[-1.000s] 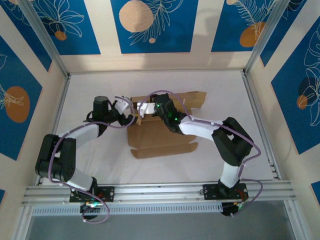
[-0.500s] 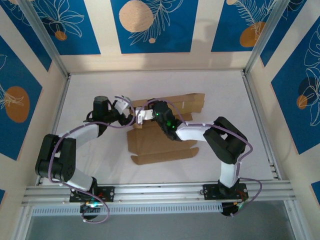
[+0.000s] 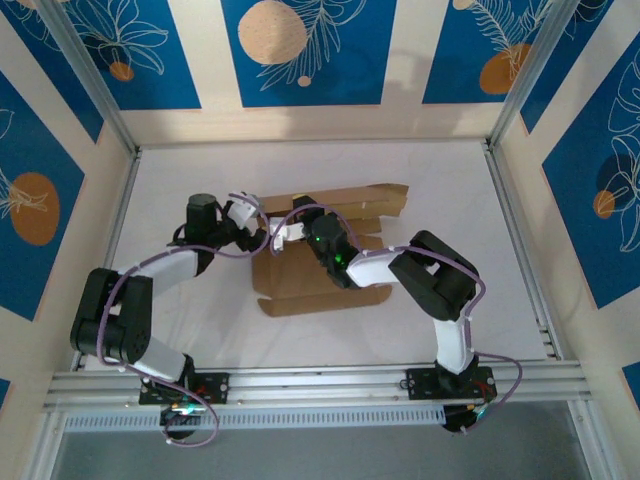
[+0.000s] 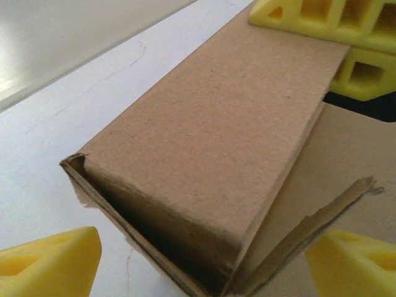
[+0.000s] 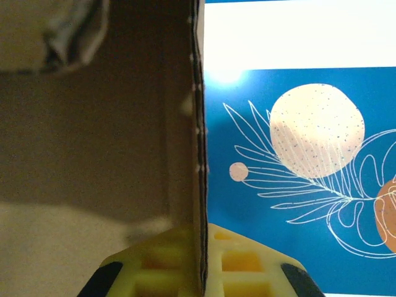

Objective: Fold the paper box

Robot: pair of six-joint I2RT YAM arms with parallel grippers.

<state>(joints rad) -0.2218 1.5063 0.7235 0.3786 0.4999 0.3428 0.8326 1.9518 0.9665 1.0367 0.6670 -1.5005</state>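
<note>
Brown paper box (image 3: 312, 286) on white table (image 3: 440, 185)

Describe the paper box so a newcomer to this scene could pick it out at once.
Find the white table enclosed by blue-patterned walls. Near its middle, where the left gripper and right gripper meet, lies the paper box. It is the only plain brown cardboard thing there, with one wall raised and flaps lying flat.
</note>
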